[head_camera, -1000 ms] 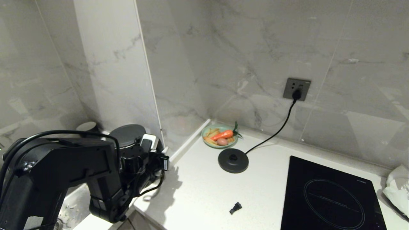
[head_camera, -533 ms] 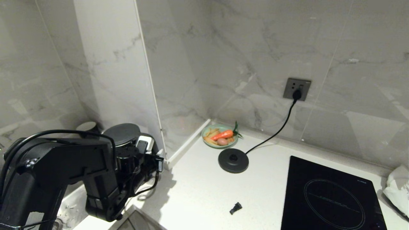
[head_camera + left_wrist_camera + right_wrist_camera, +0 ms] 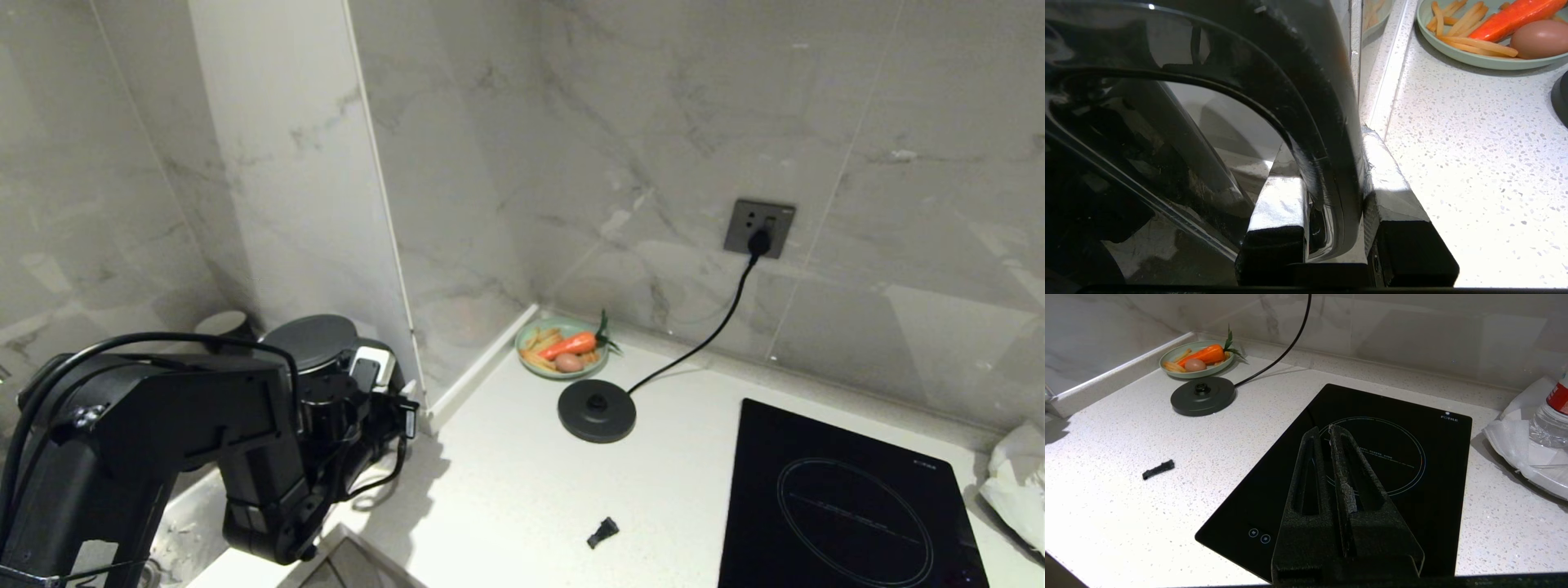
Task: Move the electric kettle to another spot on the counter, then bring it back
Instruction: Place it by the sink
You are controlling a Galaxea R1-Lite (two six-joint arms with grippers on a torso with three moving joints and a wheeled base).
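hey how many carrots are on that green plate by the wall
1. A single whole carrot lies on the green plate in the counter corner, beside an egg and pale sticks. More could hide beneath, though none shows.

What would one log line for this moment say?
left gripper: shut on electric kettle handle, far left of counter | right gripper: shut, idle above hob | base disc: empty

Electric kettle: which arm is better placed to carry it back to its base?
Left. The left claw is already shut on the electric kettle's loop handle at the counter's left end. The right claw hangs shut and empty above the induction hob, apart from the kettle.
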